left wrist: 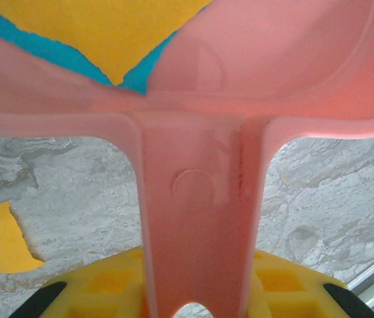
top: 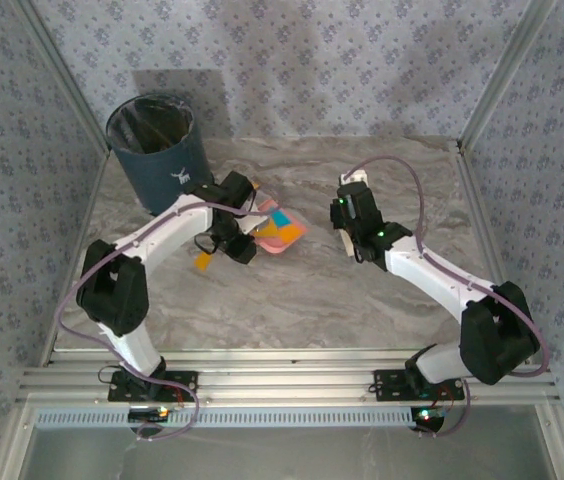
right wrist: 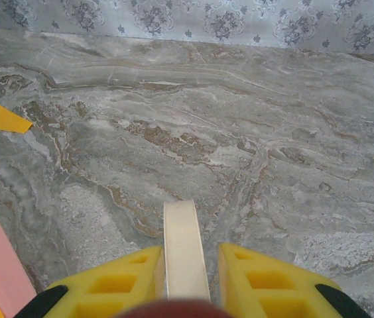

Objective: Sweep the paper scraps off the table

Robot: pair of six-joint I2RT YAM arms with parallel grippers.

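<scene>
Scraps (left wrist: 101, 30) just beyond left end effector (left wrist: 193, 295)

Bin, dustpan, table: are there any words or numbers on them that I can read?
dark blue bin: a small white mark on its side, too small to read.
pink dustpan: just a plain moulded circle, no letters.
table and walls: only patterns, no writing.

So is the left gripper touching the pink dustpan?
Touching. The left wrist view shows the left gripper closed on the pink dustpan by its handle, yellow fingers pressing either side.
</scene>
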